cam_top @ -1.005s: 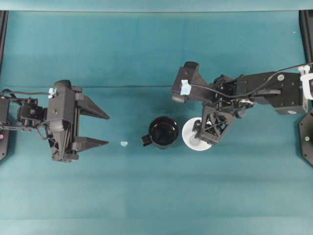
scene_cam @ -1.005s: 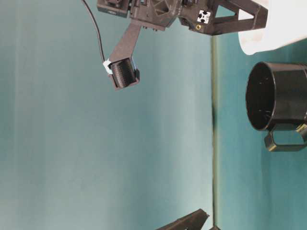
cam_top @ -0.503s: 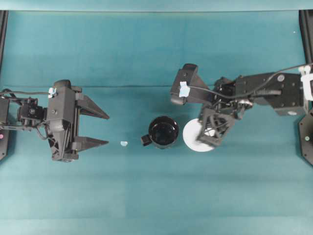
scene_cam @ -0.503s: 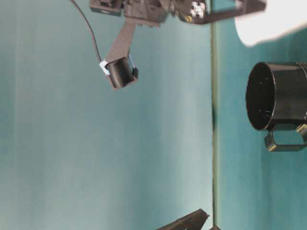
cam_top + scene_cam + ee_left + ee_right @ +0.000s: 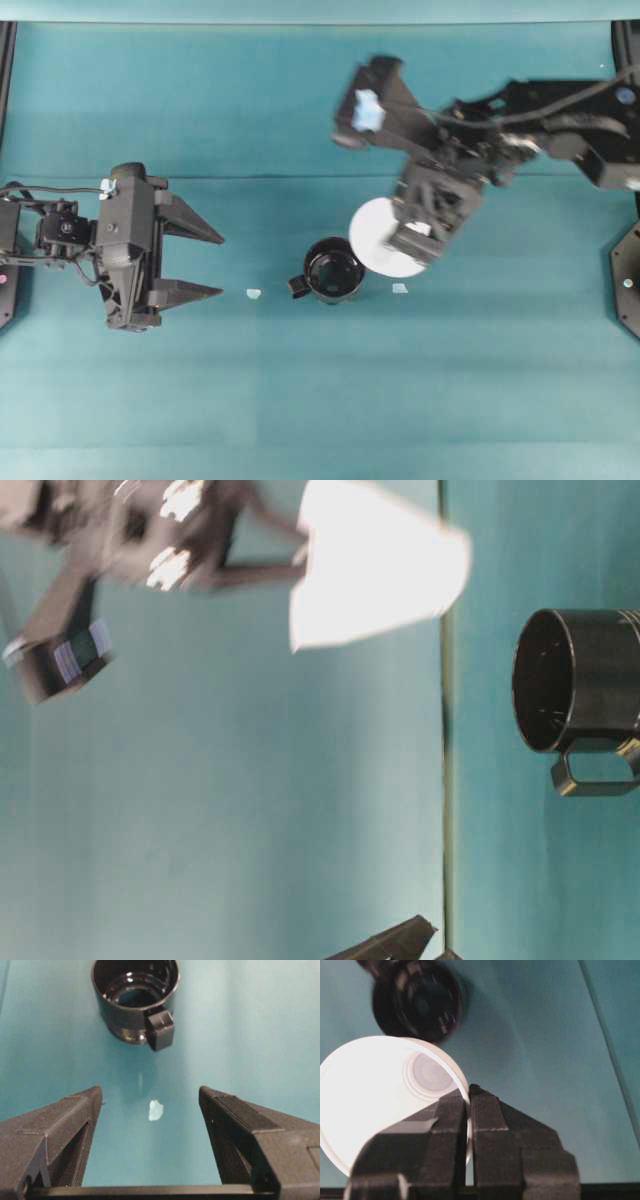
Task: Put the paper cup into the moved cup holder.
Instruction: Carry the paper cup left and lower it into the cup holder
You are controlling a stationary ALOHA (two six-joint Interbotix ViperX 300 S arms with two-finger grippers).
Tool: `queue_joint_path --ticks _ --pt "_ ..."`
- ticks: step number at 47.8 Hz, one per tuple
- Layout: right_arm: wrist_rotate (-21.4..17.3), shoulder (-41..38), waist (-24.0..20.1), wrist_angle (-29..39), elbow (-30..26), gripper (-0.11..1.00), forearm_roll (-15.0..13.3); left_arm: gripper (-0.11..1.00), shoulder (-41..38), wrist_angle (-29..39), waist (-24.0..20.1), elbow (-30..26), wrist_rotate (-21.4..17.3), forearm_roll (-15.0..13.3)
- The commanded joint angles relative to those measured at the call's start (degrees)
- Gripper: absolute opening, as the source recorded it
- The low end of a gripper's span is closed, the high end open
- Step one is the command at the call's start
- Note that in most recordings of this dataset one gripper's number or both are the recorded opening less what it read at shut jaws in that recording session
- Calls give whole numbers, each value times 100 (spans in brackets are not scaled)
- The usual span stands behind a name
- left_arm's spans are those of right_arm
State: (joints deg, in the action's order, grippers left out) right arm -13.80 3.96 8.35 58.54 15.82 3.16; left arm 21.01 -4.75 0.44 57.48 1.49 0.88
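Just lifted the plain white tapered paper cup (image 5: 383, 236), right gripper (image 5: 468, 1094) pinching its rim; glossy black cylindrical cup holder (image 5: 333, 270) comes next, left gripper (image 5: 190, 262) idle, spread wide.

Below me stretches a teal cloth table cover (image 5: 300, 400), a faint fold line running across it. Two small pale scraps lie on it, well apart: one scrap (image 5: 253, 293), another scrap (image 5: 399, 288).
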Motion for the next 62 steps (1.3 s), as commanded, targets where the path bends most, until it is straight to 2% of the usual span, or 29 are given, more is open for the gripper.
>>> queue_joint_path --ticks 1,8,24,46,62 --pt "-35 -141 -18 -53 -343 3 18 78 0 -26 18 -105 0 0" --pt "-26 -483 -35 -237 -519 2 18 78 0 -26 18 -105 0 9" --pt "-26 -1143 -272 -659 -501 2 18 78 0 -26 18 -114 0 9" --pt "-18 -1239 -193 -1310 18 2 -44 78 -88 -35 18 -176 -9 0" --pt "0 -1345 -193 -1318 -26 2 -26 78 -246 -35 18 -290 -18 9"
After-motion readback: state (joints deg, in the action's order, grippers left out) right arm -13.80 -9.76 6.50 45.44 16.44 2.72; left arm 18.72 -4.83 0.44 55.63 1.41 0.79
